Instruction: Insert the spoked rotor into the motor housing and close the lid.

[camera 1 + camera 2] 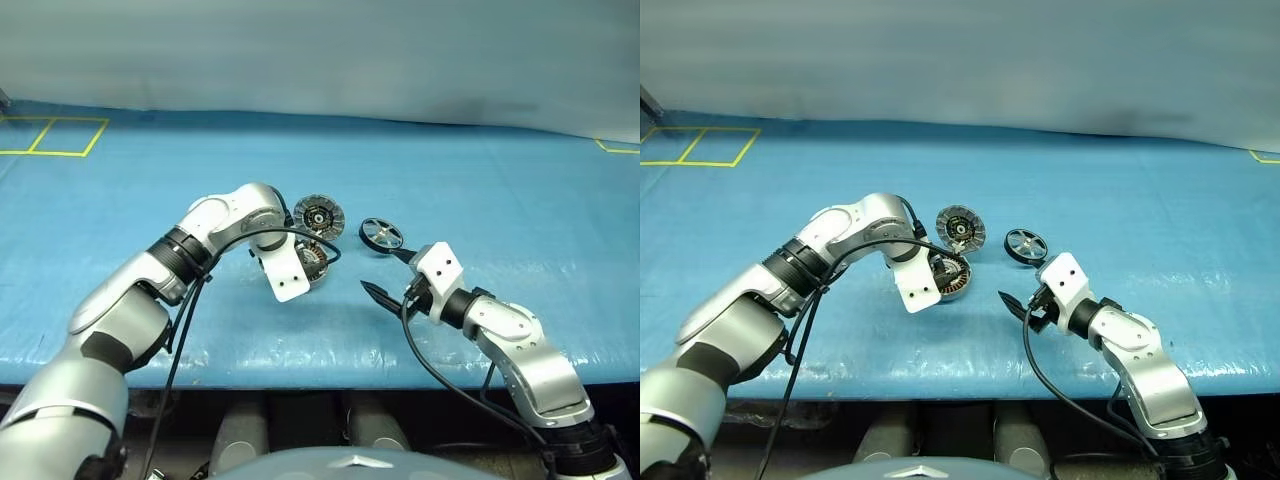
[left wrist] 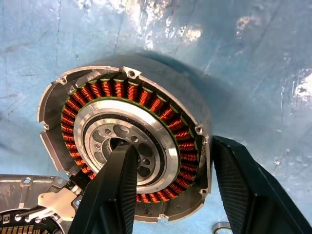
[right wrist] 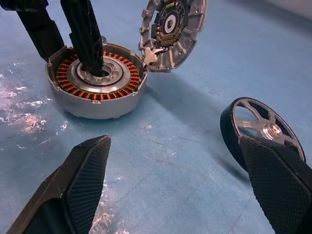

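Motor housing [image 3: 97, 85]: on blue bench [image 1: 500, 180], left end effector [image 2: 170, 190] gripping its wall, one finger inside. Lid [image 3: 171, 29]: tilted, touching housing. Spoked rotor [image 3: 263, 129]: on bench beside wide-spread, empty right end effector [image 1: 385, 275].

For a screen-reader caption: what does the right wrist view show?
The open right gripper hovers over the blue mat, the spoked rotor by one finger. Beyond, the left gripper straddles the motor housing wall, the lid leaning beside.

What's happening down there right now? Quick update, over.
Left gripper shut on copper-wound silver motor housing wall. Right gripper open, dark-rimmed spoked rotor beside it. Grey lid propped open.
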You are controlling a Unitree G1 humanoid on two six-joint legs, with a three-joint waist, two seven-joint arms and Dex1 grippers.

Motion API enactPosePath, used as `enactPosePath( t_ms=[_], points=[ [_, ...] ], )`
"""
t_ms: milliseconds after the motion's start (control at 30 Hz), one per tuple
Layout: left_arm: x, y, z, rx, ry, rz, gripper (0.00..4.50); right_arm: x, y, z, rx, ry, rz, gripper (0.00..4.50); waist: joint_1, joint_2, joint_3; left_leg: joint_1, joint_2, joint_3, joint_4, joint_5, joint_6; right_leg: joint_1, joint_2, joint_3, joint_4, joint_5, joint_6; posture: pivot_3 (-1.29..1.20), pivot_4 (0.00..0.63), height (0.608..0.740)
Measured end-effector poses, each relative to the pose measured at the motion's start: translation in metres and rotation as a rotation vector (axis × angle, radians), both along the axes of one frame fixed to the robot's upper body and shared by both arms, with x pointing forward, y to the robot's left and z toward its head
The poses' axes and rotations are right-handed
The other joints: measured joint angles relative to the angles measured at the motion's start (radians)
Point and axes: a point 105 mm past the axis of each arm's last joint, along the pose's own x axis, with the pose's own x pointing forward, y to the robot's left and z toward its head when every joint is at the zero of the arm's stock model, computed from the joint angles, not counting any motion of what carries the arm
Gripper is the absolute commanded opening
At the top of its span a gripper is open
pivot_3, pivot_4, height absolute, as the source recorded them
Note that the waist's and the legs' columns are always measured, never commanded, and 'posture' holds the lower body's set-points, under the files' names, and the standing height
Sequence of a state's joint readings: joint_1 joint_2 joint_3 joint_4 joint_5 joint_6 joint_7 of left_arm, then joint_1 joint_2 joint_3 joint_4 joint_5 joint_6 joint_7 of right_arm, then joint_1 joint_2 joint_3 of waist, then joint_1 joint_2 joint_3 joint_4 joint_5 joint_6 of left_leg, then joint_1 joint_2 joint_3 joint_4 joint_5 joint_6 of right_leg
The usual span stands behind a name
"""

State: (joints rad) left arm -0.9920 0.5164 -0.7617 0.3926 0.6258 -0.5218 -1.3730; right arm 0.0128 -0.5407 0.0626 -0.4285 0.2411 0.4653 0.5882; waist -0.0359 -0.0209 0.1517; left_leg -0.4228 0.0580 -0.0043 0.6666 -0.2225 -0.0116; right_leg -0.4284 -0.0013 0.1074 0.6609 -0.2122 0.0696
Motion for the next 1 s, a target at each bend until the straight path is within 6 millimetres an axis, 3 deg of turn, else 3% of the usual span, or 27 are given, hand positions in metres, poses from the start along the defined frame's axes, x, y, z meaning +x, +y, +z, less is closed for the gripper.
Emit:
enactPosePath(
  t_ms=[200, 767, 1000],
  points=[
    [-0.008, -0.007, 0.002, -0.019, -0.037, -0.019, 2.00, 0.002, 0.000, -0.002, -0.001, 0.010, 0.005, 4.50, 0.000, 0.000, 0.000, 0.000, 0.000, 0.000, 0.000, 0.000, 0.000, 0.000, 0.000, 0.000, 0.000, 0.000, 0.000, 0.00, 0.150, 0.740],
    [-0.015, 0.000, 0.005, -0.020, -0.063, 0.000, 2.00, 0.004, 0.005, -0.001, 0.000, 0.010, 0.032, 4.50, -0.001, 0.000, 0.000, 0.000, 0.000, 0.000, 0.000, 0.000, 0.000, 0.000, 0.000, 0.000, 0.000, 0.000, 0.000, 0.00, 0.150, 0.740],
    [-0.020, 0.001, 0.011, -0.041, -0.045, 0.011, 4.37, 0.006, 0.006, -0.004, 0.000, 0.020, 0.033, 4.50, -0.001, 0.000, 0.000, 0.001, 0.000, 0.000, 0.000, 0.000, 0.000, 0.000, 0.000, 0.000, 0.000, 0.000, 0.000, 0.00, 0.150, 0.740]
  ],
)
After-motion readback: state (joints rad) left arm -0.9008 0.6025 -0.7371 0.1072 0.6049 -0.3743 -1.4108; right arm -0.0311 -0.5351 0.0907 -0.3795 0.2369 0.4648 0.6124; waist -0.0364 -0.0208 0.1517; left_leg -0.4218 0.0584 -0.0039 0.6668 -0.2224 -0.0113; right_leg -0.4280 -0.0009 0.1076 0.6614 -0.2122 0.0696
